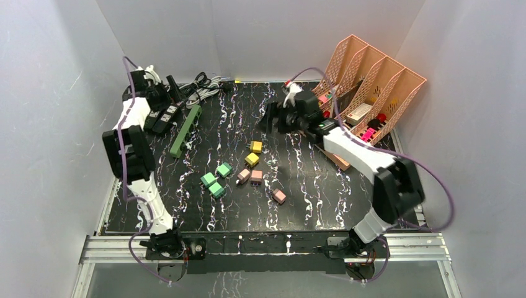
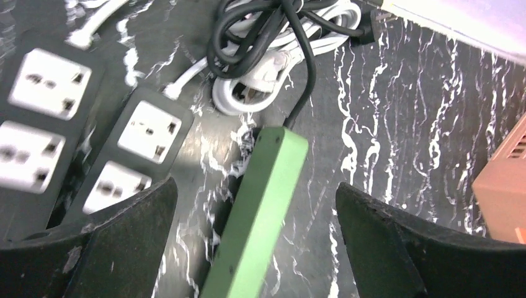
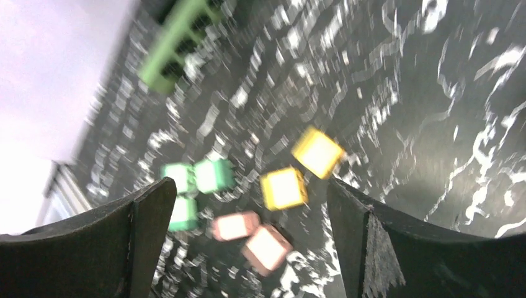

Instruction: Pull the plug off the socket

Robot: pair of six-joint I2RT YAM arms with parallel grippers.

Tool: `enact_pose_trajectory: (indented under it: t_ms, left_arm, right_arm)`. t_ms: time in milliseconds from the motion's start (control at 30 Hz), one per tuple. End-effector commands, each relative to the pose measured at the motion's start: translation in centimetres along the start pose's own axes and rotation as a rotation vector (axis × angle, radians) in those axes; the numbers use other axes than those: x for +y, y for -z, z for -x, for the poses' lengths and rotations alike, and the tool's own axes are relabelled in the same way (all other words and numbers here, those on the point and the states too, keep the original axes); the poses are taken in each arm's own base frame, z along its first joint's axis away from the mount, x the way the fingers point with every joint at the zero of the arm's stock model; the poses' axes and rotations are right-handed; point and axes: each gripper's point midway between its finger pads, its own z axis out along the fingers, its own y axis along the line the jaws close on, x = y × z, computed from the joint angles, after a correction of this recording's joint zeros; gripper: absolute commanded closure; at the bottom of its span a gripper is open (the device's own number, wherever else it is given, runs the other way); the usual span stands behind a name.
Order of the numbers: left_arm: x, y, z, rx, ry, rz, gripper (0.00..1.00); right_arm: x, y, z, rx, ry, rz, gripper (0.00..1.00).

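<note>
A green power strip [image 1: 185,130] lies at the far left of the table. In the left wrist view it [image 2: 260,211] runs up between the jaws of my left gripper [image 2: 257,248], which is open above it. Black strips with white sockets [image 2: 149,133] lie beside it on the left. Coiled black and white cables [image 2: 273,49] and a black plug [image 2: 366,28] lie beyond. I see no plug seated in a socket. My left gripper [image 1: 160,104] hovers over the green strip. My right gripper [image 1: 271,118] is open and empty at the far middle, and its wrist view is blurred.
Small yellow [image 1: 251,159], green [image 1: 217,190] and pink [image 1: 279,196] blocks lie mid-table, and the right wrist view looks down on them [image 3: 283,187]. An orange file rack [image 1: 372,81] stands at the far right. Cables [image 1: 205,87] pile at the back wall.
</note>
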Motion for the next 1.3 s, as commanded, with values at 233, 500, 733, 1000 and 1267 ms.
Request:
enact_pose_trajectory:
  t_ms: [233, 500, 733, 1000, 1267]
  left_arm:
    - [-3.5, 11.1, -2.3, -0.246, 0.158, 0.164, 0.02]
    - [-14.5, 11.0, -13.6, 0.026, -0.18, -0.063, 0.02]
    - [-16.4, 10.1, -26.0, 0.298, -0.216, -0.046, 0.02]
    - [-16.5, 12.8, -28.8, 0.31, -0.261, -0.09, 0.02]
    - [-13.5, 12.0, -29.2, 0.329, -0.428, 0.016, 0.1]
  right_arm:
    - [11.8, 14.4, 14.5, -0.548, -0.308, 0.175, 0.02]
    - [12.4, 16.1, 15.4, -0.601, -0.31, 0.2, 0.02]
    - [12.7, 16.8, 15.7, -0.623, -0.285, 0.218, 0.02]
    - [13.2, 17.5, 15.1, -0.637, -0.286, 0.271, 0.02]
    - [14.0, 16.5, 15.1, -0.598, -0.268, 0.319, 0.02]
